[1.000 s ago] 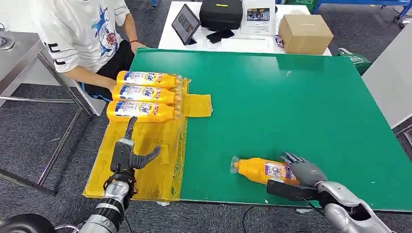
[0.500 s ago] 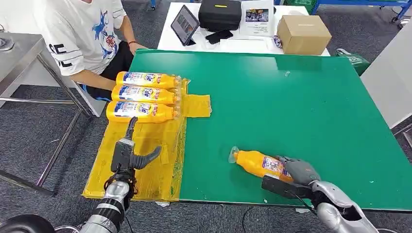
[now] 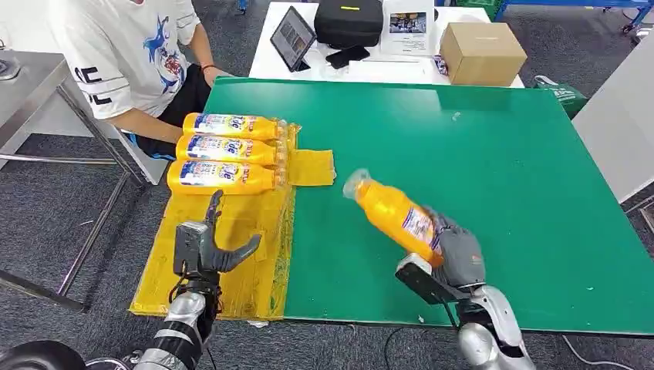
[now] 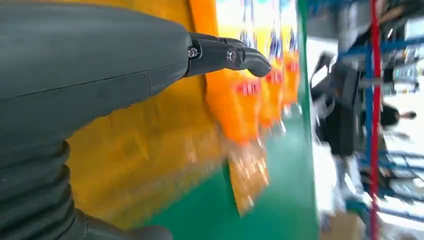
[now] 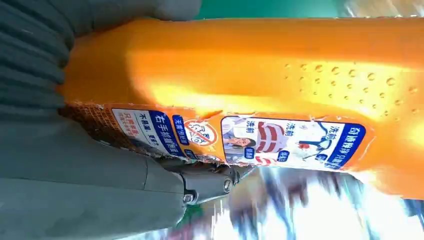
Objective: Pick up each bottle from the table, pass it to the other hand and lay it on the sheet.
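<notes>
My right hand (image 3: 455, 258) grips an orange bottle (image 3: 392, 213) by its lower body and holds it above the green table (image 3: 493, 154), tilted with its clear cap up and to the left. Up close, the bottle (image 5: 250, 95) shows its blue and white label against my fingers (image 5: 210, 182). Three more orange bottles (image 3: 227, 150) lie side by side at the far end of the yellow sheet (image 3: 239, 254). My left hand (image 3: 202, 243) hovers over the sheet's near part, fingers spread, holding nothing. The lying bottles (image 4: 250, 85) appear beyond its fingers (image 4: 225, 52).
A person in a white shirt (image 3: 131, 54) sits at the table's far left corner, close to the lying bottles. Behind the green table a white table carries a tablet (image 3: 294, 37), a black bag (image 3: 352, 21) and a cardboard box (image 3: 482, 52).
My right hand has lifted the orange bottle off the table and swung it up and leftward, cap raised. My left hand has shifted slightly nearer and stayed wide open over the sheet.
</notes>
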Controlling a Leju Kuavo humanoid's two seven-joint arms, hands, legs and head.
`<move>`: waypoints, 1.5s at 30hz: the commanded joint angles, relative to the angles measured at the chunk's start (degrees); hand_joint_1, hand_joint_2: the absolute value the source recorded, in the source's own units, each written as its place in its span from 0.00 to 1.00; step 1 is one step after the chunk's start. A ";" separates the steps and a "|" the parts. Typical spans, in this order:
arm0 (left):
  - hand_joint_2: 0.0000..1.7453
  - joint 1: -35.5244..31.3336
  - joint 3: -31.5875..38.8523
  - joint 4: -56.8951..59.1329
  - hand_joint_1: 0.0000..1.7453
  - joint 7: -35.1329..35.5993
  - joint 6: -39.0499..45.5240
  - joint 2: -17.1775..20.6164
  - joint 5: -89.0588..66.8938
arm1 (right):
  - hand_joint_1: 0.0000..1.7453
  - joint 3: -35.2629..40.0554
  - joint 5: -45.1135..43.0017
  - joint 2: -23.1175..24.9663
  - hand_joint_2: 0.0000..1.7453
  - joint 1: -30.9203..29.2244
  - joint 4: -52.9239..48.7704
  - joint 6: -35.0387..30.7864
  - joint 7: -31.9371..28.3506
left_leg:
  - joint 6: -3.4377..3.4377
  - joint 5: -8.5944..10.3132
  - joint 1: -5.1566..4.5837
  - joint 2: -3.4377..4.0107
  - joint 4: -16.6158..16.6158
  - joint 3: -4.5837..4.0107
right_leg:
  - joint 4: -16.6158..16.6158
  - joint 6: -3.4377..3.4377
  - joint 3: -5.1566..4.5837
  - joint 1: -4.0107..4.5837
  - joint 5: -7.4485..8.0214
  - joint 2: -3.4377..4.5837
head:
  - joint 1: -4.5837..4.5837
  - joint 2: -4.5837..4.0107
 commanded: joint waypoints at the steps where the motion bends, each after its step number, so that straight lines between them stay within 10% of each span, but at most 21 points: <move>1: 1.00 0.89 -6.26 -8.96 0.00 3.79 -9.37 0.07 9.01 | 1.00 -10.35 0.76 13.69 1.00 -2.33 -3.59 -13.12 -7.58 | -0.10 -0.11 0.10 0.02 0.08 0.07 | 0.02 -0.15 0.09 0.11 -0.08 -0.02 | 0.02 0.00; 17: 1.00 1.56 -12.41 -10.60 0.00 5.66 -24.87 5.47 19.93 | 1.00 -9.80 -11.70 19.52 1.00 -4.84 18.73 -5.98 -21.72 | -0.07 -0.06 0.09 0.04 -0.11 0.15 | -0.13 -0.12 0.18 0.09 0.02 0.15 | 0.02 0.00; 45: 1.00 -3.07 -20.69 1.50 0.00 7.13 -30.17 5.11 23.60 | 1.00 13.48 -6.01 27.27 1.00 -10.94 45.33 -6.22 -22.55 | -0.11 -0.06 0.19 -0.05 -0.05 0.09 | -0.07 -0.14 0.11 0.14 -0.04 0.05 | 0.04 0.00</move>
